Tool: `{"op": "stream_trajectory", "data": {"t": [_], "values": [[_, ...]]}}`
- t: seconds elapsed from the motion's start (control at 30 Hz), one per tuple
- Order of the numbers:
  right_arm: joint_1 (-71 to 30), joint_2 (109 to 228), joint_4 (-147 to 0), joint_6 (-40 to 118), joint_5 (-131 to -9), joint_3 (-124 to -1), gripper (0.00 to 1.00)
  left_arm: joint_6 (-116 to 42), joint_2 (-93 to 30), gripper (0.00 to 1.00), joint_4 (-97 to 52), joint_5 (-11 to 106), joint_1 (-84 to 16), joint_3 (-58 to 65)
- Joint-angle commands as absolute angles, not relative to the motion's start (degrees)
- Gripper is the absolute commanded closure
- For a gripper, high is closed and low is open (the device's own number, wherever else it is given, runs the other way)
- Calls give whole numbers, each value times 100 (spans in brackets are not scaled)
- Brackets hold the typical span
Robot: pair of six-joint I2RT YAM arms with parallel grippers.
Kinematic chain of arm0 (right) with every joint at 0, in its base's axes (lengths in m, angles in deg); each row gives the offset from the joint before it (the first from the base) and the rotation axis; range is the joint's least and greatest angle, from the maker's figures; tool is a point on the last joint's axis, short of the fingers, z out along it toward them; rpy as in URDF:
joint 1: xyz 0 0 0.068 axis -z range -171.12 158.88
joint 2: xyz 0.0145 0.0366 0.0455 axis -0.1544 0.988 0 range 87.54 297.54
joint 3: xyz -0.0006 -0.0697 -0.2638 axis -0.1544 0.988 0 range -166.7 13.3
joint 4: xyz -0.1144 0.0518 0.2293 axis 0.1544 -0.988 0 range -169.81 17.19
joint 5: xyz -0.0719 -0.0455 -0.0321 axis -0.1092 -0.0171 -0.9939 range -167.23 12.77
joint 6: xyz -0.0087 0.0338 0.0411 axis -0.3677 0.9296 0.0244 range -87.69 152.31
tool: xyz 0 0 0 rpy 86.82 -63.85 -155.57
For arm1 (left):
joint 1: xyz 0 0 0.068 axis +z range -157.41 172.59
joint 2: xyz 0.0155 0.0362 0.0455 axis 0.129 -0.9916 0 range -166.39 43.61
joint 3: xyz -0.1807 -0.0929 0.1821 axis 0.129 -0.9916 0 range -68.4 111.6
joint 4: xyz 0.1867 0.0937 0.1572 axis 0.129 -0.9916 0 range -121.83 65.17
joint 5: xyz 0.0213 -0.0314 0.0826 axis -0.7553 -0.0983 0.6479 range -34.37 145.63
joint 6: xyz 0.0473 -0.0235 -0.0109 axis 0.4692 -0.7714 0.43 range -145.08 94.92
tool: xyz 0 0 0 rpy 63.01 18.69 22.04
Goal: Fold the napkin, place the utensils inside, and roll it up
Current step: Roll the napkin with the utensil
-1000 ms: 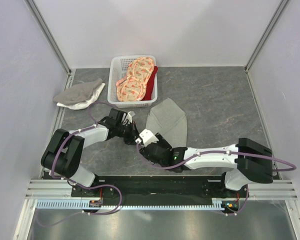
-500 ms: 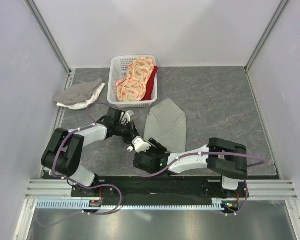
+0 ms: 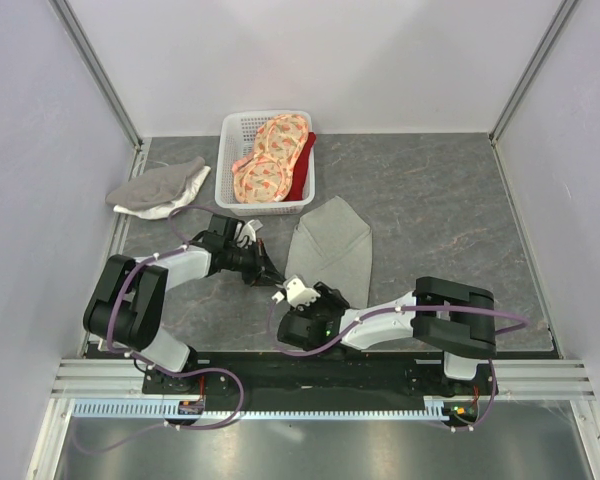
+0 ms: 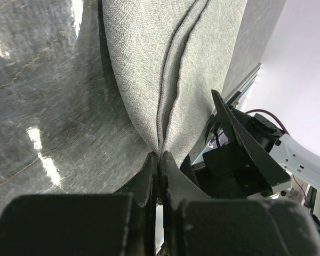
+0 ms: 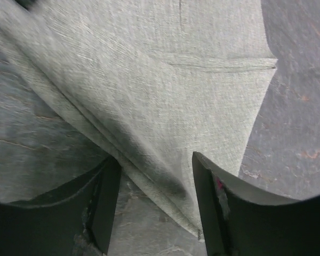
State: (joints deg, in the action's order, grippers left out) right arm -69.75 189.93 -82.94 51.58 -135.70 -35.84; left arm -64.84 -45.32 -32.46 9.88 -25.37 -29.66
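Napkin: the grey-green napkin (image 3: 332, 245) lies near the middle of the dark table (image 3: 430, 200). Its far end tapers to a blunt point and its near-left corner is drawn toward the arms.
Left gripper: we see the left gripper (image 4: 160, 160) with its fingers pressed together on that near corner. The cloth gathers into a long crease that runs straight into the tips.
Right gripper: the right gripper (image 5: 149, 160) is spread wide and low, 1 finger on each side of the napkin's near edge. We cannot tell whether it touches the cloth.
Layers: the right wrist view shows a hemmed edge lying across the cloth, so we judge it at least partly doubled over.
Fork: we find none in any of the 3 views.
Bystanders: a white basket (image 3: 232, 150) of orange-pink patterned cloths (image 3: 272, 160) stands at the far side. A grey-and-white cloth (image 3: 160, 188) lies far left, well apart from the napkin.
Done: in our judgement only step 1 of 3, the fold, is under way, and it is loose and uneven.
Left: squaring the fold, laying the fork inside, and rolling.
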Motion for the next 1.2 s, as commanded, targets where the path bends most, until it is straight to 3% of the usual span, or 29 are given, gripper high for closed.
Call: {"op": "stream_trajectory", "data": {"t": [0.0,0.17,0.33,0.4,0.43,0.5,0.53,0.63,0.73,1.17], "values": [[-7004,18914,-8643,5525,-13638,-3399,44,-6384,-4613,98,-3274,756,-2464,-2806],[-6996,19011,-8591,5438,-13550,-3425,62,-6348,-4709,98,-3256,738,-2455,-2779],[-6996,19090,-8424,5077,-13208,-3460,71,-6217,-4841,96,-3274,738,-2455,-2709],[-6952,19064,-8371,4972,-12910,-3469,73,-6225,-4859,88,-3274,895,-2455,-2718],[-6934,19038,-8371,4876,-12821,-3477,74,-6234,-4815,77,-3221,975,-2455,-2753],[-6873,18994,-8371,4770,-12471,-3504,76,-6234,-4727,66,-3212,1307,-2455,-2805],[-6838,18924,-8397,4691,-12356,-3521,77,-6234,-4597,53,-3221,1422,-2455,-2858],[-6636,18757,-8564,4585,-11716,-3600,86,-6225,-4368,37,-3282,1932,-2437,-2937],[-6434,18616,-8854,4471,-11066,-3776,100,-6173,-3955,32,-3361,2451,-2437,-3060],[-5275,18571,-10303,4540,-7874,-4988,100,-5768,-2258,30,-3537,3691,-2639,-3860]]}}
